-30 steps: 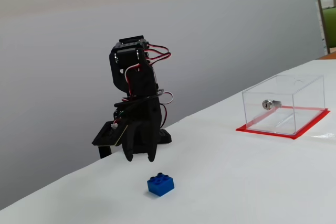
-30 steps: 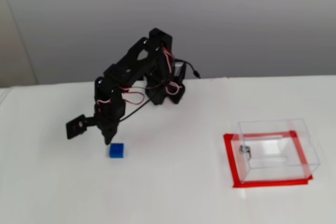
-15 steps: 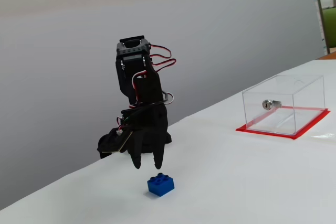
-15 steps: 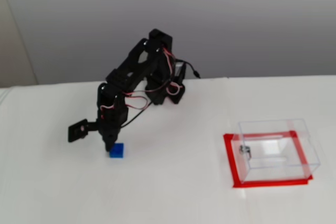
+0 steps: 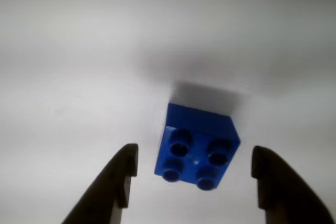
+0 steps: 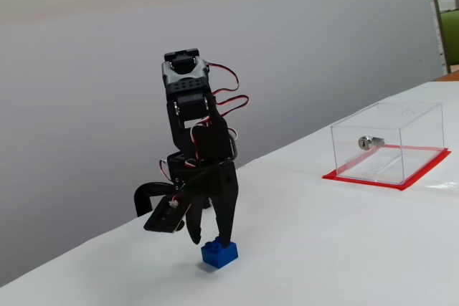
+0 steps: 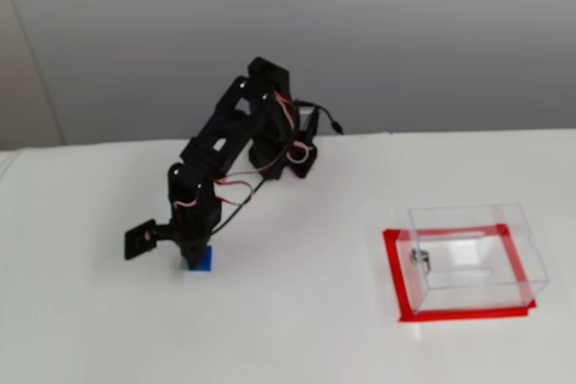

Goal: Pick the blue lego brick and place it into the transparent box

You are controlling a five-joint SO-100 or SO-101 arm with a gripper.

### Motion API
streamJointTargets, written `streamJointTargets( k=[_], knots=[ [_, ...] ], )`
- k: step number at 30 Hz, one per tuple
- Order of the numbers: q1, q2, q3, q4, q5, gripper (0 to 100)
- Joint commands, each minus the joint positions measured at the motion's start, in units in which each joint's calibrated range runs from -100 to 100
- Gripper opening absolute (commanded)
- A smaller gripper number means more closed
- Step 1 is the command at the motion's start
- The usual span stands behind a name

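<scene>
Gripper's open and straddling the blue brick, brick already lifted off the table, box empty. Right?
Not quite. The brick is not lifted: it sits on the table, as a fixed view shows. The rest holds: the wrist view shows the gripper open with a finger on each side of the brick, not touching it, and the box is empty.

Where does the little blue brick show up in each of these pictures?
Wrist view: the blue brick sits low centre, between the open gripper fingers.
A fixed view: bottom centre, under the gripper tips.
Another fixed view: left of centre, partly behind the gripper.
Shared landmark: the gripper right above it.
</scene>
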Motion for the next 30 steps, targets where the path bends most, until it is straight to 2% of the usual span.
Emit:
streamJointTargets(
  k=[1,24,30],
  knots=[
    [-0.3,-0.5,0.4,-2.9,-0.6,24],
    [-0.6,-0.4,7.3,-6.2,-0.5,24],
    [-0.7,-0.4,7.3,-6.2,-0.3,13]
  ],
)
